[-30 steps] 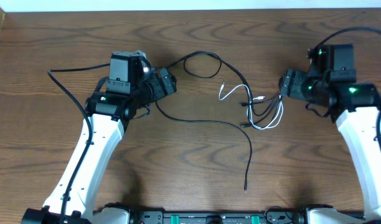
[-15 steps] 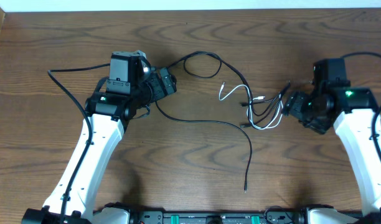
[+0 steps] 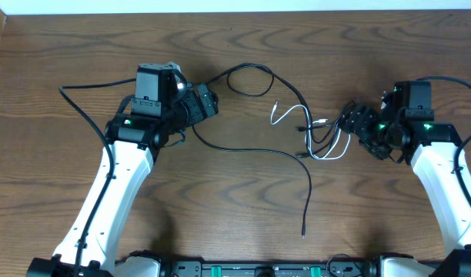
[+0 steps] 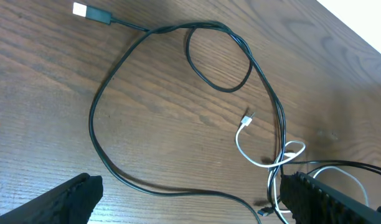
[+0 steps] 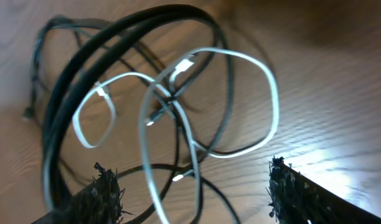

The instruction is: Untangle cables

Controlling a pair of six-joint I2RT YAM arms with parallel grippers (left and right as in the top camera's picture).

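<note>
The right gripper (image 3: pixel 352 121) stood released, its two dark fingers (image 5: pixel 106 193) spread wide in the right wrist view. The tangle (image 3: pixel 322 137) lay directly before them and filled the gap. From overhead the fingertips met the right edge of the tangle, though whether they touched a strand could not be told.

Within the tangle the white cable (image 5: pixel 276 106) made several open loops, crossed over and under by black strands. One white end with a small plug reached out to the upper left of the tangle.

A long black cable (image 3: pixel 251 149) left the tangle on its left side. One run went down to a free plug end (image 3: pixel 303 230) below the tangle. Another rose to a loop (image 4: pixel 223 90) up and left of it.

The left gripper (image 3: pixel 211 102) sat well to the left of the tangle, jaws parted and holding nothing, with the black cable curving close around it on the wooden table (image 3: pixel 66 46).
</note>
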